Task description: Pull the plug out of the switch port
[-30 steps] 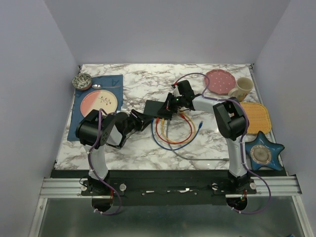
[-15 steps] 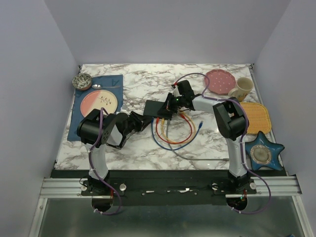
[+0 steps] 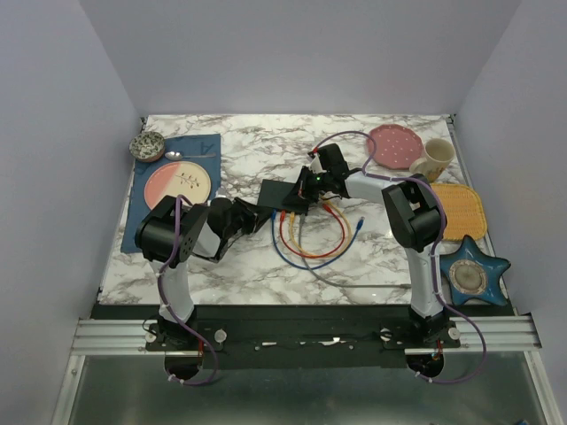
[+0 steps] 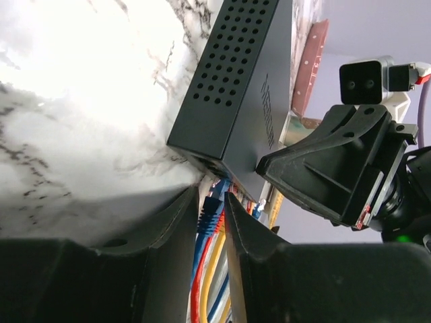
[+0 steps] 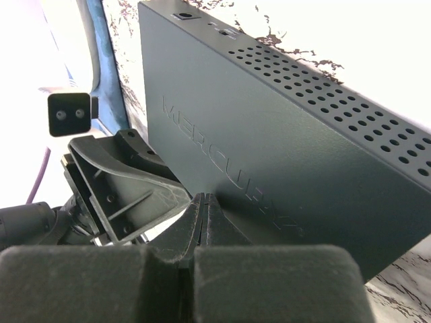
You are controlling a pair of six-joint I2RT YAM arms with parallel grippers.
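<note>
The left fingers [image 4: 176,232] stand partly apart and close on a blue plug [image 4: 210,210] from both sides, right where it enters the corner socket of the switch [image 4: 236,81]; the plug is seated in its port. Red, yellow and blue cables [image 3: 310,237] run back from the neighbouring sockets between and beneath those fingers. The right fingers [image 5: 172,239] are clenched tight with nothing between them, and their joined tips press down on the flat lettered top of the switch, near its socket edge. The switch lies flat in the middle of the bench [image 3: 266,266], its long axis running roughly left to right with a slight slant, its row of sockets facing the near side where the arms are bolted, and its perforated side facing left. On the near side the cables loop over the marble, so that side is crowded; the far edge and the left end look onto bare marble. Farther out, a pink plate [image 3: 394,144] and a mug [image 3: 431,159] sit side by side at the far right, and a round plate [image 3: 182,181] rests on a blue mat [image 3: 202,146] at the left.
</note>
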